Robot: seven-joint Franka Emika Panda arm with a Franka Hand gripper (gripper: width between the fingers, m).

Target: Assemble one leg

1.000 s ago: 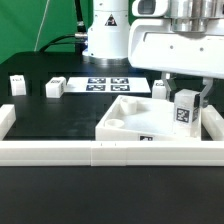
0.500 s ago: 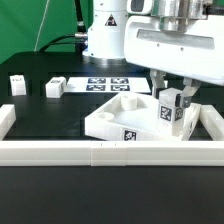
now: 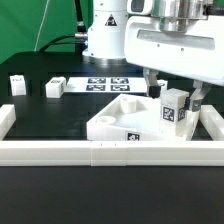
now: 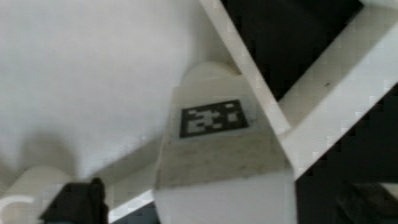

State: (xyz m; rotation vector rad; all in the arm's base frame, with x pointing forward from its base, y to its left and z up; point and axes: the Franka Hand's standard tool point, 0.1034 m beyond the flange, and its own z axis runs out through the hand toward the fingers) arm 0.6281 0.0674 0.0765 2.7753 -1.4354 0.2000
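My gripper is open around a leg, a small white upright block with a black-and-white tag on its face. The leg stands upright at the near right corner of the large white square panel, the leg's lower end at the panel's top face. In the wrist view the tagged leg runs between my dark fingers, with the panel behind it. Two more legs stand at the exterior view's left. Another shows partly behind my gripper.
The marker board lies at the back centre, before the robot base. A low white rail runs along the front, with side pieces at the left and right.
The panel slid and turned toward the exterior view's left, then settled back a little rightward. The tagged leg moved left with it, then slightly right.
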